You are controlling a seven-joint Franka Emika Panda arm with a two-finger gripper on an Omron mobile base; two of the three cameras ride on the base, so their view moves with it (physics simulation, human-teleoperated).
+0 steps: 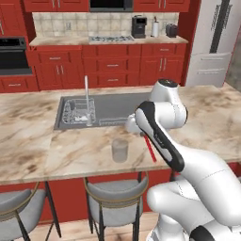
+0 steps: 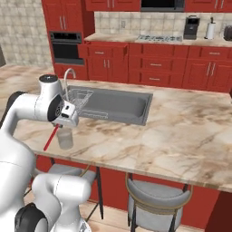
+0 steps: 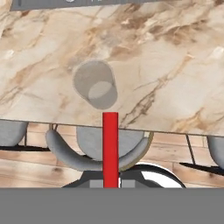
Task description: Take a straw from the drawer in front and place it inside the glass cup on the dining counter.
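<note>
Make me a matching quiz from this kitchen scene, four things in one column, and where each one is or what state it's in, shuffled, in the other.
Things:
1. straw
2. glass cup
3. gripper
4. faucet

Place or state:
A. stands empty on the dining counter near its front edge
B. rises at the sink's edge
C. shut, above the counter
D. red, held tilted beside the cup, not yet in it

Pairs: 1-D, 2-A, 3-C, 4-B
</note>
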